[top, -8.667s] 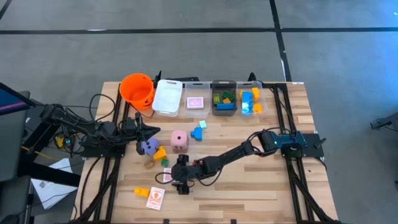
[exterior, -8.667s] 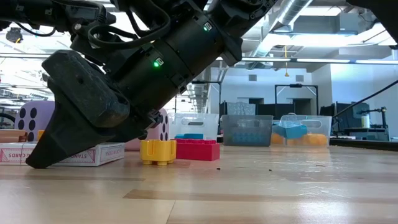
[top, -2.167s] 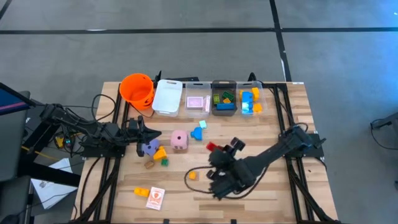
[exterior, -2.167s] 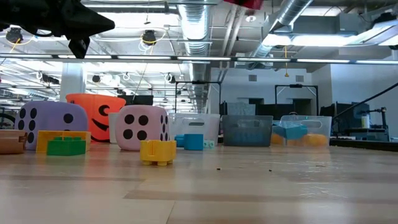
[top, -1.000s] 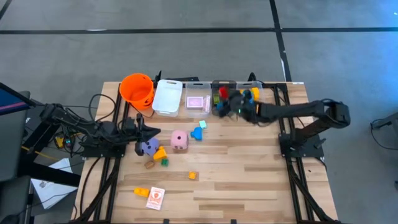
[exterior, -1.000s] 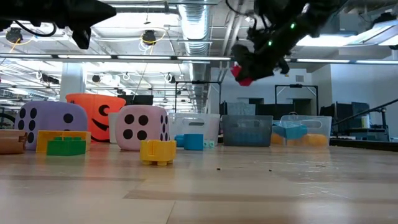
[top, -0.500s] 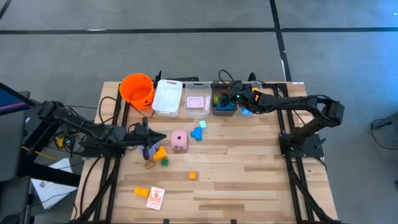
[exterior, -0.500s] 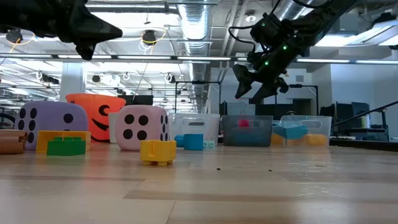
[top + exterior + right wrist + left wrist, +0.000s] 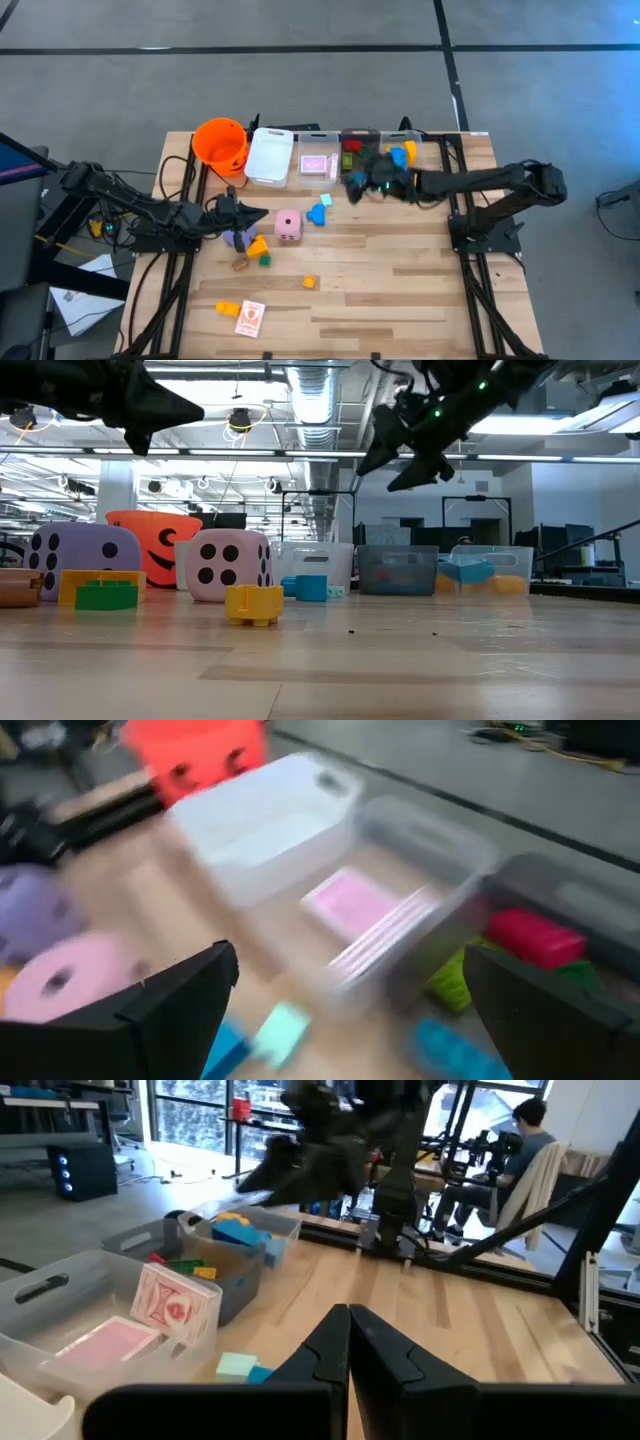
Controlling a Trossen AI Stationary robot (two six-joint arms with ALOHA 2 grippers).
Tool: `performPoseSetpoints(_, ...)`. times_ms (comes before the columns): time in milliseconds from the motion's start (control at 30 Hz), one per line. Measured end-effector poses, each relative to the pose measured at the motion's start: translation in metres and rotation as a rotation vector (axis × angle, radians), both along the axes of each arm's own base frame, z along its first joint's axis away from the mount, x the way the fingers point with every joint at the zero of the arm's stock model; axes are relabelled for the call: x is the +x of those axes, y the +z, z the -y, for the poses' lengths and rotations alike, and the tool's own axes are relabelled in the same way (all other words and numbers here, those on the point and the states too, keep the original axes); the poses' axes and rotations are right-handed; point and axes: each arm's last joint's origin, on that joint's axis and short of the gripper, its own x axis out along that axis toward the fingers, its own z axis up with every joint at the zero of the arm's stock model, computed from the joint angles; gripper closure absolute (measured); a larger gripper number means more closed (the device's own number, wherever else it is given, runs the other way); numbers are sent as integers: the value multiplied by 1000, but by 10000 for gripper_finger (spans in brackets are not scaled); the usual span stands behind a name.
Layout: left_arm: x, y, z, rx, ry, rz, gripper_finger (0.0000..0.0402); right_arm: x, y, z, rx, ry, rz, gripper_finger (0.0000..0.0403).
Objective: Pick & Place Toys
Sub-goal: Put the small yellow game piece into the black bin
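Red brick (image 9: pixel 350 144) lies in the dark bin (image 9: pixel 360 176), right hand (image 9: pixel 362 180) just beside it, fingers wide and empty, so the drop looks done; next comes a reach for loose toys like the pink die (image 9: pixel 288 225), left hand (image 9: pixel 236 216) pinched shut, waiting.

Bucket (image 9: pixel 220 144) left of 4 bins (image 9: pixel 268 157); dice (image 9: pixel 288 225) before them.
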Motion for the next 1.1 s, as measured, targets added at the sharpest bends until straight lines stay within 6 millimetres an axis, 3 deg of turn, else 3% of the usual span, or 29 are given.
performPoseSetpoints(267, 0, -4, 0, 29, -10, -41, 372, 14, -29, -72, -83, 18, -58, 19)
performPoseSetpoints(600, 0, -3, 0, 27, -10, -36, 318, 37, -70, -155, -116, 229, 81, 19)
performPoseSetpoints(933, 0, -4, 0, -24, -7, -31, 311, 48, -104, -190, -224, 337, 124, 19)
performPoseSetpoints(1100, 0, -4, 0, -26, -7, -31, 311, 52, -121, -198, -289, 429, 106, 19)
